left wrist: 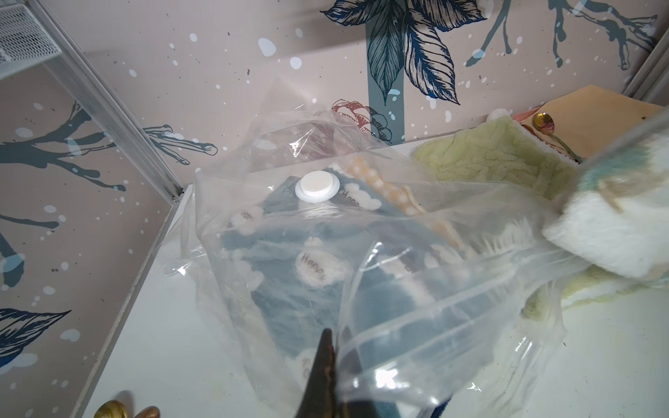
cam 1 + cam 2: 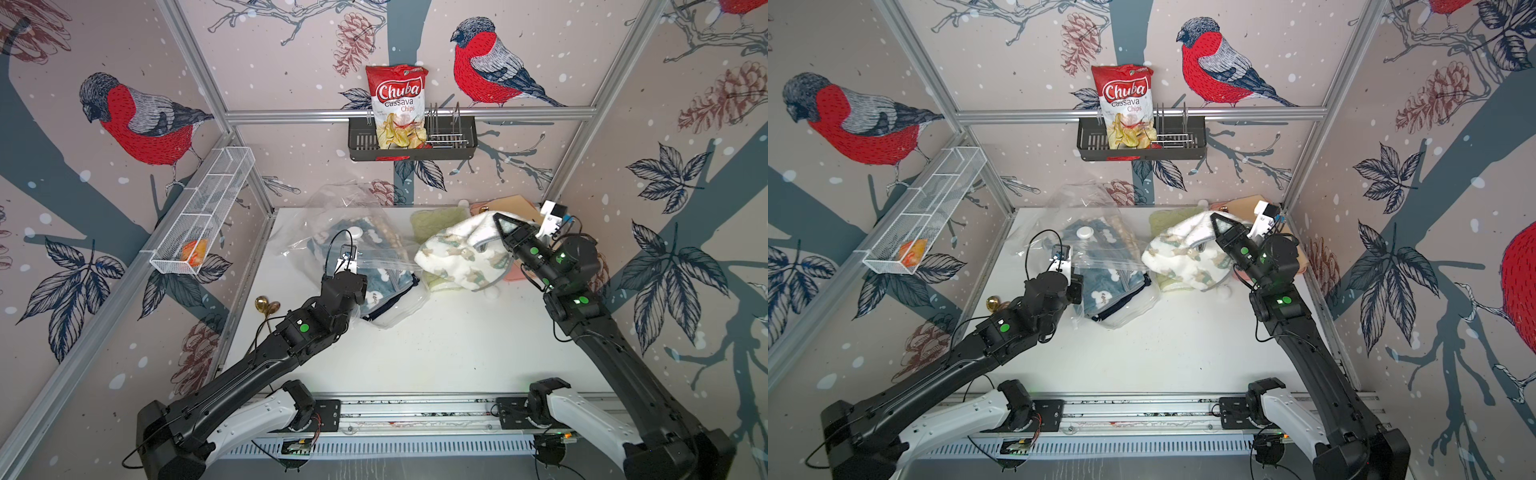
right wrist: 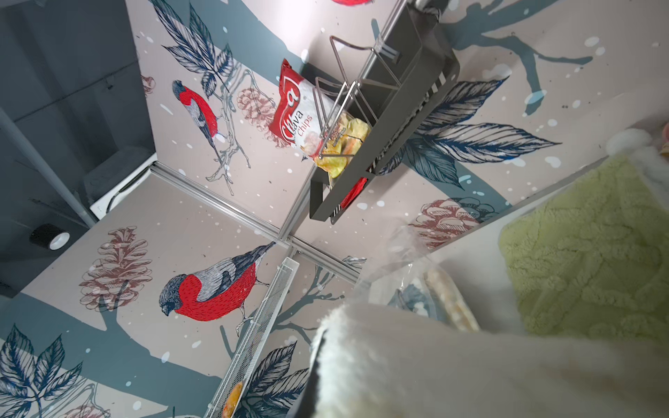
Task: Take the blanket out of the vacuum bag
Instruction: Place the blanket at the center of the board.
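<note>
Back-wall shelf [image 2: 457, 153] holds "Chuba Cassava Chips" bag [image 2: 397, 99]; blue blanket [image 1: 286, 300] reads "Happy".

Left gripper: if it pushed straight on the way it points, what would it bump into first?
The vacuum bag: the left gripper is shut on its clear plastic edge. Straight ahead lies the blue fabric inside the bag, probably next, though depth is unclear.
</note>
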Motion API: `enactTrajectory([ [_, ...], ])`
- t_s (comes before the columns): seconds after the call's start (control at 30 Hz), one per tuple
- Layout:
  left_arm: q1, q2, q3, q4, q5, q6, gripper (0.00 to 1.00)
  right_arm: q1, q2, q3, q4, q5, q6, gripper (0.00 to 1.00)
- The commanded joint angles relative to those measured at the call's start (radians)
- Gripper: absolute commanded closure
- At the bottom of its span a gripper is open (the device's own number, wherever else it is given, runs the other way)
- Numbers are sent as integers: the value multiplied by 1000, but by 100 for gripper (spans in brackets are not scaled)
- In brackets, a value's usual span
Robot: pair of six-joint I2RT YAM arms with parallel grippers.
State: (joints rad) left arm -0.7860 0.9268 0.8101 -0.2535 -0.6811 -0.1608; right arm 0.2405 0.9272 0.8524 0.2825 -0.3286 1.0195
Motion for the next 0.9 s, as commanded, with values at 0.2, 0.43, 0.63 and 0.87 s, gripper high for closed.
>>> enactTrajectory([
  [0.2, 56, -12, 1, 28, -54, -31, 100, -64, -82, -12, 9, -58, 1, 100],
  [0.43, 80, -75, -17, 45, -152, -43, 100, -63, -54, -64, 28, -105, 13, 100],
  [0.63, 120, -97, -17, 43, -150, -65, 100, -60, 38, -38, 43, -127, -3, 100],
  [0.87, 143, -63, -12, 43, -80, -65, 100, -9, 319, 152, 83, -114, -60, 100],
])
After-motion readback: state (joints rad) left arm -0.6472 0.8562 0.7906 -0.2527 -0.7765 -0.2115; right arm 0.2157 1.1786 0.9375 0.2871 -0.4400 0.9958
